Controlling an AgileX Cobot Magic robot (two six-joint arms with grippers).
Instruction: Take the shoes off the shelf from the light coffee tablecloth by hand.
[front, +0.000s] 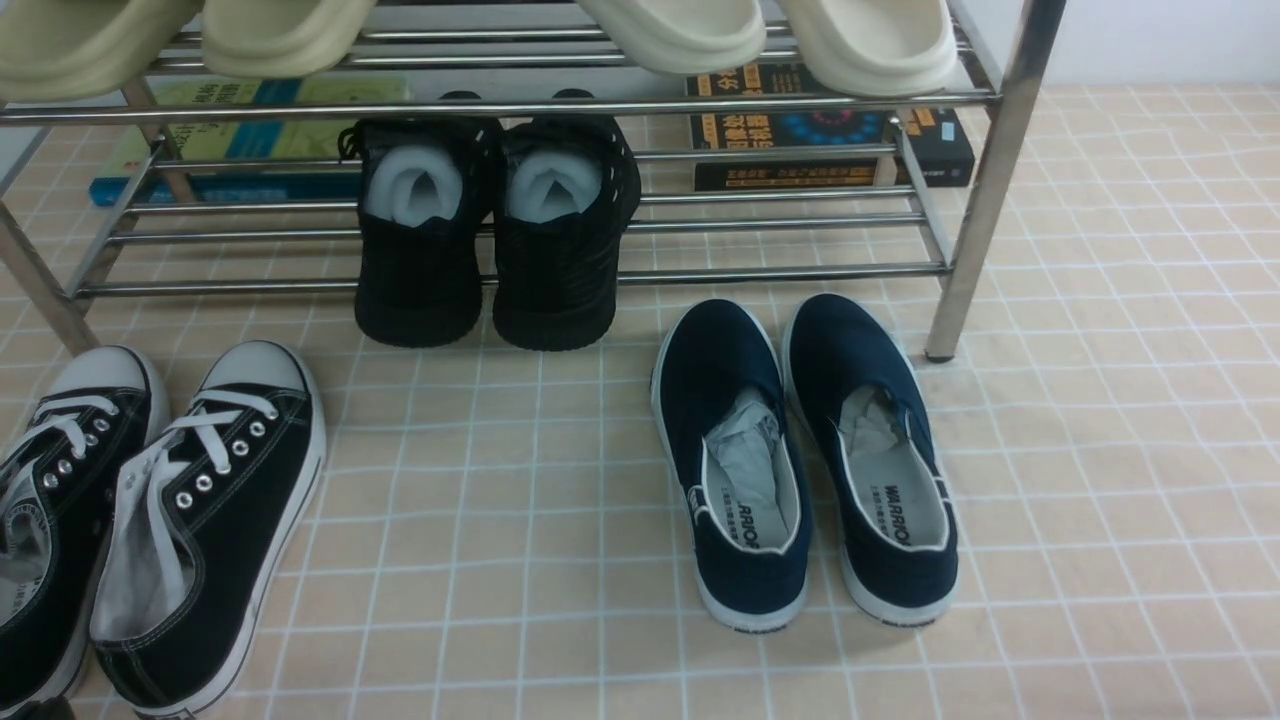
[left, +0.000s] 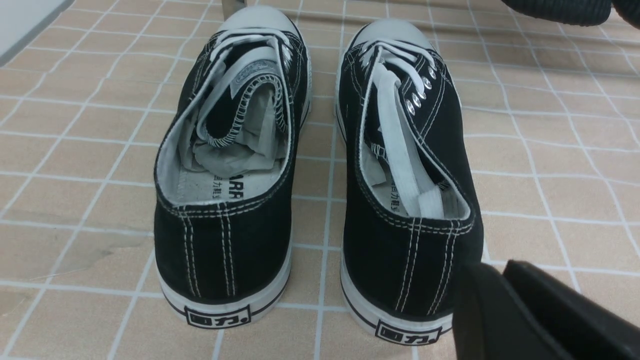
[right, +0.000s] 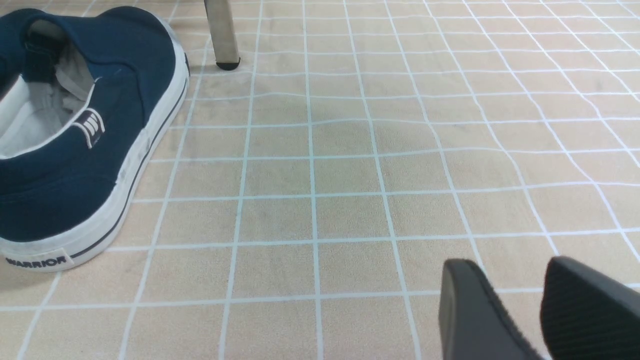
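Observation:
The shoes (front: 200, 520), black canvas sneakers with white laces and white soles, stand side by side on the light coffee tablecloth (front: 520, 520) at the near left, in front of the shelf (front: 985, 190). The left wrist view looks at their heels (left: 225, 240). My left gripper (left: 502, 267) is just behind the heel of one sneaker (left: 415, 250), its fingers close together with nothing between them. My right gripper (right: 507, 265) hovers open over bare cloth, beside a navy shoe. Only the tip of my left gripper shows in the front view.
All-black knit shoes (front: 490, 240) rest on the shelf's lower tier, heels to the front. Navy slip-ons (front: 800, 460) lie on the cloth, right of centre. Cream slippers (front: 680, 35) sit on the upper tier. Books (front: 830, 130) lie behind. A shelf post (right: 222, 35) stands near the navy shoe (right: 75, 150).

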